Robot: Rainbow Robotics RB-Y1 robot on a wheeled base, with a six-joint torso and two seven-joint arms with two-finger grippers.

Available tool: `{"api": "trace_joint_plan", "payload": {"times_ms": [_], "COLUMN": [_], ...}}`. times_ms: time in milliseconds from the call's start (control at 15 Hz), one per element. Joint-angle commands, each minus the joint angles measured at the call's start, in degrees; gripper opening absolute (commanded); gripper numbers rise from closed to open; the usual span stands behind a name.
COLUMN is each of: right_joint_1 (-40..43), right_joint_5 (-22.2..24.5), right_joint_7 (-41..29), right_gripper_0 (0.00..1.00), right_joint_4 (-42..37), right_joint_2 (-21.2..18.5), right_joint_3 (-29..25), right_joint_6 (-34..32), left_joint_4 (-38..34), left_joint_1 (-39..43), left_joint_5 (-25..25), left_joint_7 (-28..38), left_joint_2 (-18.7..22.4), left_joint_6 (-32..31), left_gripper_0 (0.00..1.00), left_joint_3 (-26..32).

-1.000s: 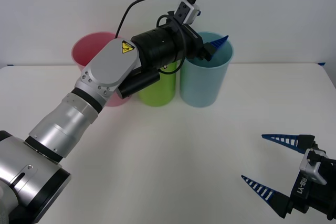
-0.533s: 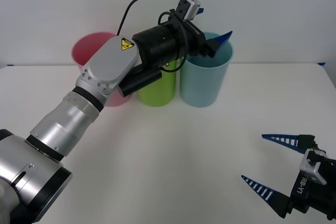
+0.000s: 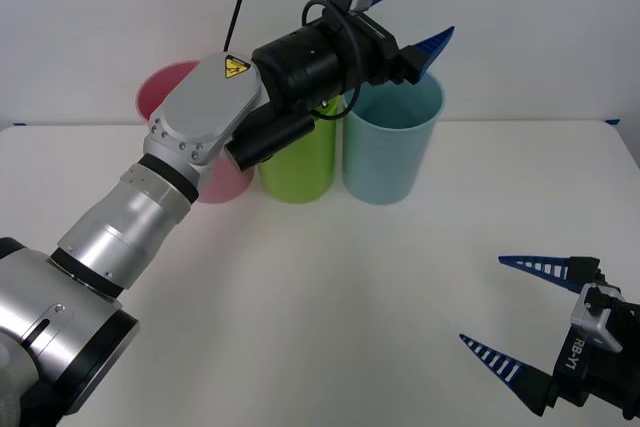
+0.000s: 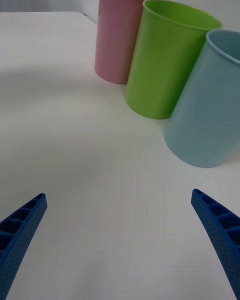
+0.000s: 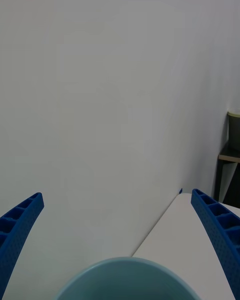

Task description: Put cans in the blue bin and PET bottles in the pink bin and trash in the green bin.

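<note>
The pink bin [image 3: 163,97], the green bin [image 3: 298,162] and the blue bin [image 3: 392,147] stand in a row at the back of the white table. My left gripper [image 3: 410,19] hangs open above the blue bin's mouth, with nothing between its fingers. In the left wrist view, the left gripper [image 5: 116,194] looks over the blue bin's rim [image 5: 120,275] at the wall. My right gripper [image 3: 520,312] rests open near the table's front right. The right wrist view has the right gripper [image 4: 120,245] facing the pink bin [image 4: 122,30], green bin [image 4: 165,60] and blue bin [image 4: 210,110]. Cans, PET bottles and trash are out of view.
My left arm [image 3: 190,137] reaches diagonally over the table and covers part of the pink and green bins. A white wall [image 3: 520,17] rises right behind the bins. Bare table surface [image 3: 330,297] lies between the bins and the right gripper.
My left gripper has risen from the blue bin's mouth to a little above its rim. The right arm has not moved.
</note>
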Motion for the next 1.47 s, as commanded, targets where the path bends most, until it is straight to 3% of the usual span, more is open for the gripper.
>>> {"api": "trace_joint_plan", "payload": {"times_ms": [67,600,1000,1200,1467], "right_joint_1": [0.0,0.0,0.0,0.0,0.0], "right_joint_5": [0.0,0.0,0.0,0.0,0.0], "right_joint_7": [0.0,0.0,0.0,0.0,0.0], "right_gripper_0": [1.00,1.00,1.00,1.00,1.00], "right_joint_4": [0.0,0.0,0.0,0.0,0.0], "right_joint_2": [0.0,0.0,0.0,0.0,0.0], "right_joint_3": [0.0,0.0,0.0,0.0,0.0], "right_joint_6": [0.0,0.0,0.0,0.0,0.0], "left_joint_4": [-1.6,-4.5,-5.9,-6.6,-13.8], "left_joint_1": [0.1,0.0,0.2,2.4,10.2], "left_joint_5": [2.9,3.5,14.3,17.3,18.0], "left_joint_7": [-0.2,1.1,1.4,1.1,1.9], "left_joint_2": [0.0,0.7,10.3,14.6,18.9], "left_joint_6": [-2.0,-13.7,-22.4,-26.0,-31.0], "left_gripper_0": [1.00,1.00,1.00,1.00,1.00], "left_joint_3": [2.4,12.9,12.9,12.9,17.4]}}
